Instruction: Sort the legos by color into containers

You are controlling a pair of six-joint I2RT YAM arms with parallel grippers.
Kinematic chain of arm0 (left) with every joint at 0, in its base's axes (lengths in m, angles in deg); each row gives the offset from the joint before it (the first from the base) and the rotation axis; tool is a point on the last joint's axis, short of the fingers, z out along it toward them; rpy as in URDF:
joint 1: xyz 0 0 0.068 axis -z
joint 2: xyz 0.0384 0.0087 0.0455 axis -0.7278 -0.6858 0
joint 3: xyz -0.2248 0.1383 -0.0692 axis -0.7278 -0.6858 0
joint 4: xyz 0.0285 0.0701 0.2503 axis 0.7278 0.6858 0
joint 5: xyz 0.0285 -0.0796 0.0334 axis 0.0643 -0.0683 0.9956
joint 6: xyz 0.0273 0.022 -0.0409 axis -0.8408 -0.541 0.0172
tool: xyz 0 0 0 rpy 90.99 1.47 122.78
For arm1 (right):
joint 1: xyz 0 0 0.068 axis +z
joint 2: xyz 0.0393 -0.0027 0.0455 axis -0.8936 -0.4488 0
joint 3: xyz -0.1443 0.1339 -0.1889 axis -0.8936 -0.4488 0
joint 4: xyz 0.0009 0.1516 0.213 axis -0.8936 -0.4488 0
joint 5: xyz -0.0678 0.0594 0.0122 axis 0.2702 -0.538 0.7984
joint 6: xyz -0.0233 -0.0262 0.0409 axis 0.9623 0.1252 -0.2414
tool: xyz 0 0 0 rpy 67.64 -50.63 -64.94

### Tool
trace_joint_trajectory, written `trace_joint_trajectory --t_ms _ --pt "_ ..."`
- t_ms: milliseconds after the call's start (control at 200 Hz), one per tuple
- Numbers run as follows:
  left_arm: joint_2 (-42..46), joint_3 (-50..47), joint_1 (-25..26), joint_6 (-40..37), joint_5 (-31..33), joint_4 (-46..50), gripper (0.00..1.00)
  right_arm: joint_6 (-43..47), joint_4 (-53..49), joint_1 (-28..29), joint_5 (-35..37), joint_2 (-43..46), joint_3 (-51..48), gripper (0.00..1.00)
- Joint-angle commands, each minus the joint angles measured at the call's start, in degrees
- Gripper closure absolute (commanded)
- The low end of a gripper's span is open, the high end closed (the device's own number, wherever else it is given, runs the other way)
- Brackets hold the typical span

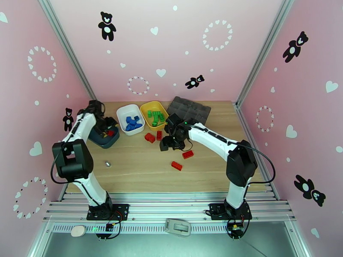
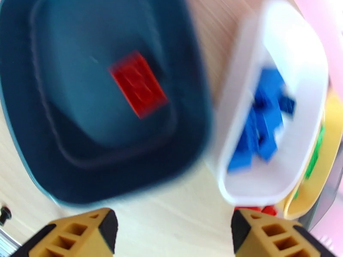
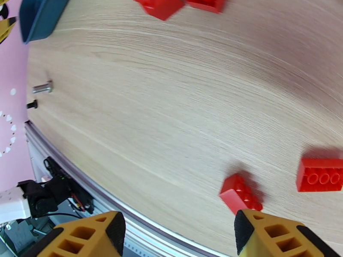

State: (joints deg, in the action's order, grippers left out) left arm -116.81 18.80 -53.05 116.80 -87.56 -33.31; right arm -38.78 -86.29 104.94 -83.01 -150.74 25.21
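You are most of the way through. The shallow white plastic tray [image 1: 122, 109] holds a heap of blue studded bricks [image 1: 133, 122]. The shallow yellow plastic tray [image 1: 148, 105] touching it holds the green studded bricks [image 1: 157, 118]. No blue or green brick lies loose on the wooden table [image 1: 137, 172].

Red is what's left. The dark teal-blue plastic tray [image 2: 25, 103] by the table's left edge has one red studded brick [image 2: 138, 84] flat on its floor. The left wrist view is blurred, so there may be others you can't make out. Four reds lie loose. The far pair of red bricks [image 1: 149, 137] sits just in front of the white and yellow trays, and the near pair of red bricks [image 1: 187, 154] lies closer to the arms. All four are well apart from the teal tray.

Your left gripper [image 2: 173, 219] hovers above the teal tray, jaws spread with nothing between them. Your right gripper [image 3: 178, 219] is low over the table, jaws likewise released and empty, with one of the near pair just beside its right finger.

A flat dark grey compartmented organizer box [image 1: 188, 110] sits to the right of the yellow tray, and a small metal bolt [image 1: 108, 163] lies near the left arm.

There's no brand, label or readable writing anywhere. The pink walls carry only black teddy-bear decals [image 1: 106, 25] and white hearts.
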Motion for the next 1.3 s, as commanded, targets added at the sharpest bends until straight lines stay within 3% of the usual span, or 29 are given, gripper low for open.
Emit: trace_joint_trajectory --t_ms 0,230,561,861,1296 --pt "4.52 -4.00 6.84 -1.17 2.50 1.49 0.24 -0.59 -2.09 -0.47 2.64 2.54 -2.44 0.27" --pt "7.62 -10.93 21.72 2.04 4.51 0.04 0.23 -0.50 -0.99 -0.82 2.97 3.90 -7.51 0.27" --pt "8.08 -20.28 34.56 14.71 -2.33 -10.38 0.21 5.35 -3.86 1.50 6.15 2.95 -10.77 0.32" --pt "6.70 -23.57 35.76 17.44 -4.03 -13.70 0.20 6.08 -4.96 5.02 9.93 -0.01 -11.55 0.36" --pt "8.78 -23.82 32.32 17.92 -5.23 -13.83 0.19 7.48 -4.07 5.53 10.96 -4.58 -11.46 0.43"
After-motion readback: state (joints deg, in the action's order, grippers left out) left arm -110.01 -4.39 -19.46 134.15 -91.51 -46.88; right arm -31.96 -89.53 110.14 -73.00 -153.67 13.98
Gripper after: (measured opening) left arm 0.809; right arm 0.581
